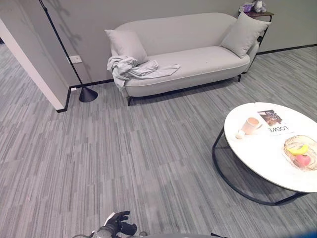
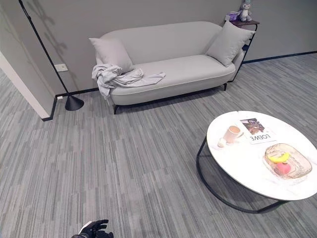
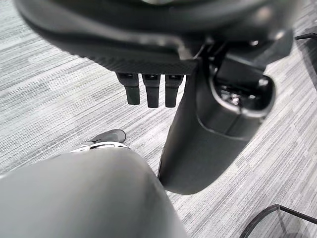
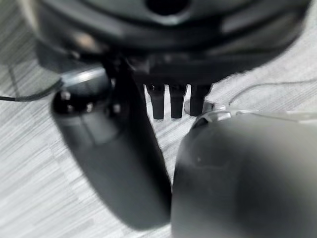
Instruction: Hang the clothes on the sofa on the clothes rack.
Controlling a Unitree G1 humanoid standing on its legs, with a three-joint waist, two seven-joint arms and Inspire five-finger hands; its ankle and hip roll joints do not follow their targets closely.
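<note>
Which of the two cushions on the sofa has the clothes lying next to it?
The cushion at the sofa's left end; the crumpled grey clothes lie right against it. The other cushion, at the right end, has bare seat beside it.

Head pair: high, angled down across carpet (image 1: 124, 163) toward sofa (image 1: 188, 59) at far wall; round table (image 2: 247, 158) near right in both. Wrist views: very close behind left hand (image 3: 148, 89) and right hand (image 4: 176, 101), facing floor.
</note>
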